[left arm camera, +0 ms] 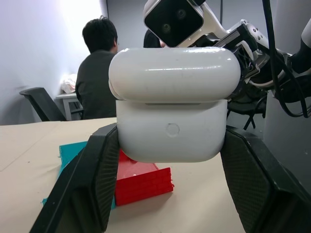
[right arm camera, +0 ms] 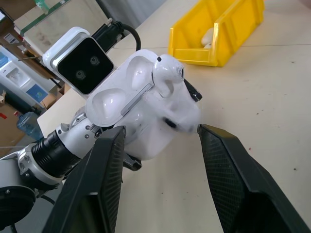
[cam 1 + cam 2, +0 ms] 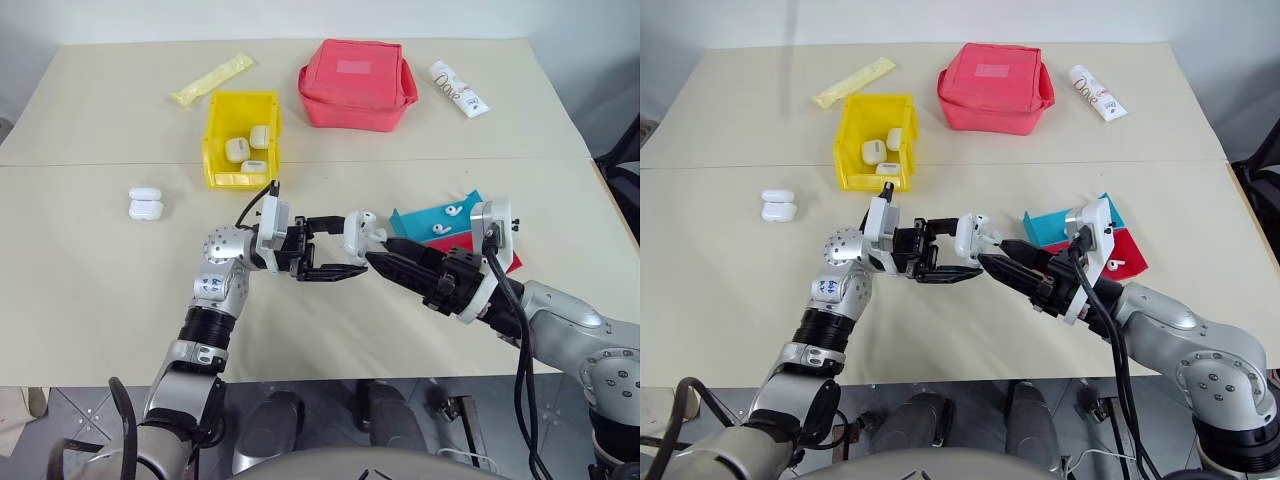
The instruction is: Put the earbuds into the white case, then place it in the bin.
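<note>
Your left gripper (image 3: 335, 247) clamps the white case (image 3: 357, 231), lid open, so your part-open right gripper (image 3: 378, 257) beside it can seat an earbud (image 2: 167, 77).

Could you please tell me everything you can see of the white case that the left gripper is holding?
The white case is a small, glossy, rounded plastic box, held above the table between the left gripper's black fingers, which press its two sides. Its hinged lid stands open, showing two moulded hollows inside. One earbud sits at its open mouth, stem down. A small round button marks its body. The right gripper points at it, fingers apart.
</note>
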{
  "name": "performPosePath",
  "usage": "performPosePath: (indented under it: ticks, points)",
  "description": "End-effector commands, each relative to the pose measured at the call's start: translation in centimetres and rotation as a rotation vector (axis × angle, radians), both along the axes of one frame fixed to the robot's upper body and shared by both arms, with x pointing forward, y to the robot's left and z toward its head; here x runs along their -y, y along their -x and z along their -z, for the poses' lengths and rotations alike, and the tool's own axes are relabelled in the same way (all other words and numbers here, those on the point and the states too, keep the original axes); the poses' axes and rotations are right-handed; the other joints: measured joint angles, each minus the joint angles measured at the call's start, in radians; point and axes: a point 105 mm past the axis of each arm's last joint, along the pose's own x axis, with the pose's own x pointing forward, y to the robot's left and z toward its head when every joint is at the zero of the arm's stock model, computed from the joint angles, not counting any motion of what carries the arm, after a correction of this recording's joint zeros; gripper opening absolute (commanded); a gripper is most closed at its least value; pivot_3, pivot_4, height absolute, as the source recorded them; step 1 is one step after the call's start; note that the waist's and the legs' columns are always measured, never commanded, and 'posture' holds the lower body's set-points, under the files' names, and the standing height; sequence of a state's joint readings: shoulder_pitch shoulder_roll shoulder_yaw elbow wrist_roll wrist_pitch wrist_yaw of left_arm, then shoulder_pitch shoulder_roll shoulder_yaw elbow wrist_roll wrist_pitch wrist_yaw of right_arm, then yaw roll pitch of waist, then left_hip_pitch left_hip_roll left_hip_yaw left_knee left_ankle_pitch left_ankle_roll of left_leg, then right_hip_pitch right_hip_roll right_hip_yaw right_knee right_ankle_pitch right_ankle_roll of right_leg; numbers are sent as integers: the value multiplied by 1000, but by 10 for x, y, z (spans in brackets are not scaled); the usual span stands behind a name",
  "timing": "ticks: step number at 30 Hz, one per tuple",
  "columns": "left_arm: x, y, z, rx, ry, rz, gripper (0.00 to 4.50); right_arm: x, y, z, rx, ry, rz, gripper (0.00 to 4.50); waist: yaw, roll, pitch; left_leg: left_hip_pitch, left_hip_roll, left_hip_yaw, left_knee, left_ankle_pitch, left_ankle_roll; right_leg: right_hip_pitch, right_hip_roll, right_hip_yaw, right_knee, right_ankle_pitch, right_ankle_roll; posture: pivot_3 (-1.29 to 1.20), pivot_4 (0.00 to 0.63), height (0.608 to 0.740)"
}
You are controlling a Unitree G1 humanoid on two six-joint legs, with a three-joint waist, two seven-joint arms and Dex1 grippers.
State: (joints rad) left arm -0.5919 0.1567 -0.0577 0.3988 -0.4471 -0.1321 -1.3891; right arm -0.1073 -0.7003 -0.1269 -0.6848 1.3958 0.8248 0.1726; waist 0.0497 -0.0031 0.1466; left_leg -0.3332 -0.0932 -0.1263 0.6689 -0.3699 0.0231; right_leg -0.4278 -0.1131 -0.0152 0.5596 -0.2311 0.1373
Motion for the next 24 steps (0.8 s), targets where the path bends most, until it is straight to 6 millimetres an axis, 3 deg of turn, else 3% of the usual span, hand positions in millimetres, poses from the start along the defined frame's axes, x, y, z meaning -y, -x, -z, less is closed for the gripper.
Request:
performPosePath:
  ticks: [1, 15, 24]
  points:
    - [1, -2, -15, 57, 39, 6, 2756, -2, 7, -9, 47, 6, -29, 2438, 2, 0, 0, 0, 0, 0, 0, 0, 0, 0, 0, 0, 0, 0, 0, 0, 150, 740]
    - [-1, -4, -14, 49, 41, 2, 2756, 3, 7, -12, 79, 44, -16, 2438, 3, 0, 0, 0, 0, 0, 0, 0, 0, 0, 0, 0, 0, 0, 0, 0, 150, 740]
    - [-9, -2, -13, 38, 20, 44, 2756, 28, -12, -25, 262, 257, 81, 2438, 3, 0, 0, 0, 0, 0, 0, 0, 0, 0, 0, 0, 0, 0, 0, 0, 150, 740]
